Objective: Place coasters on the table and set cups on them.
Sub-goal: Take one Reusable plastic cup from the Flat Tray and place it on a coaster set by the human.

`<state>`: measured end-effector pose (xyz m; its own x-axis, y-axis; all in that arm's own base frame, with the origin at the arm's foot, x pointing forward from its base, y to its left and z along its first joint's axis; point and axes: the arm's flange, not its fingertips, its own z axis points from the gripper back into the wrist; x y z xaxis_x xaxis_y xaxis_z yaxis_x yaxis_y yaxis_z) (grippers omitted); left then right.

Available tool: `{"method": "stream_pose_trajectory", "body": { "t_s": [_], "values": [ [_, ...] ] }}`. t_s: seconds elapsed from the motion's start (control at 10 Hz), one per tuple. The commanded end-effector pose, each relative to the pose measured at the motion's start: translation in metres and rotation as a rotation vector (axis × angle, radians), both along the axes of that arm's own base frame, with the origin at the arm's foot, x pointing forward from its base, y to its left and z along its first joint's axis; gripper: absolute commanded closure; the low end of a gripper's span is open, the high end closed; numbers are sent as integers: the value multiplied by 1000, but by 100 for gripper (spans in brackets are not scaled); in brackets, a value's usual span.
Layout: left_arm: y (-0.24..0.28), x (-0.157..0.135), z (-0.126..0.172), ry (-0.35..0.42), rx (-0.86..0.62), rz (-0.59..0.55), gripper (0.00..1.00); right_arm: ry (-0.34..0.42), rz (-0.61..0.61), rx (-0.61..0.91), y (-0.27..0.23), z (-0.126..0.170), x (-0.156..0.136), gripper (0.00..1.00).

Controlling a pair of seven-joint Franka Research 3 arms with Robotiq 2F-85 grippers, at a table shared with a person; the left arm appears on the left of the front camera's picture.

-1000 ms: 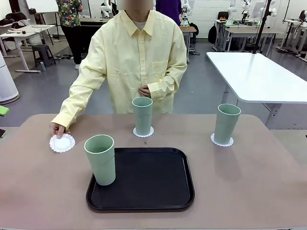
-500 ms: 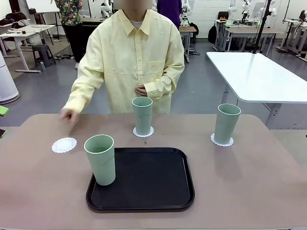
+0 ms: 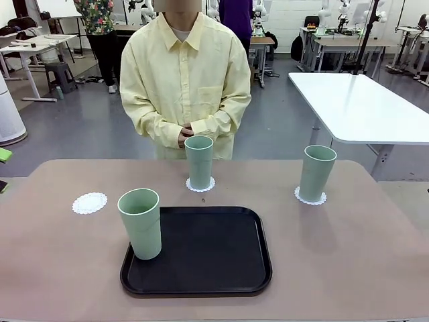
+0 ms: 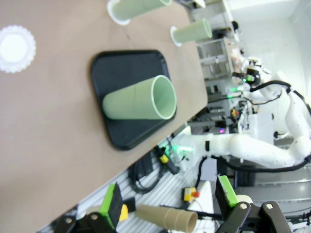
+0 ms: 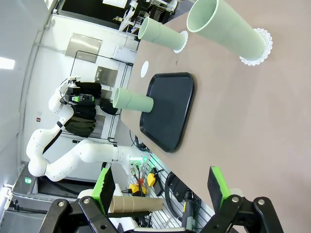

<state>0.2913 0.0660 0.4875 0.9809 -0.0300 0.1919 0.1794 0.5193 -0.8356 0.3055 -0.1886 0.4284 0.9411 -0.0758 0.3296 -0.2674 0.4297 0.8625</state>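
Bare coaster: lies flat at the left of the counter, with its lacy edge intact and nothing on it. A second ago the person's hand was pressed on it. That hand has since been withdrawn, and both hands are now folded at the person's waist, well apart from the coaster. The coaster is therefore judged placed and ready for loading.

Third cup: pale mint, upright, mouth up. It stands midway along the left side of the black tray, near the bare coaster, and is not yet set.

Middle cup and right cup: each is already seated on its own doily.

Left gripper and right gripper: both are held back past the counter's near edge. The jaws are spread wide with nothing between them.
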Motion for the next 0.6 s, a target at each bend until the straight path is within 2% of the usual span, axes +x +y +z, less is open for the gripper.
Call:
{"method": "stream_pose_trajectory", "body": {
  "t_s": [0.0,0.1,0.3,0.4,0.5],
  "values": [
    [1,0,-1,-21,-20,-9,0,2,-2,14,0,-1,-2,0],
    [0,0,0,0,0,0,0,2,-2,14,0,-1,-2,0],
    [-7,13,11,-115,126,-89,0,2,-2,14,0,-1,-2,0],
    [-11,22,17,-219,189,-129,0,2,-2,14,0,-1,-2,0],
    [-20,26,22,-378,317,-149,0,2,-2,14,0,-1,-2,0]
  ]
}}
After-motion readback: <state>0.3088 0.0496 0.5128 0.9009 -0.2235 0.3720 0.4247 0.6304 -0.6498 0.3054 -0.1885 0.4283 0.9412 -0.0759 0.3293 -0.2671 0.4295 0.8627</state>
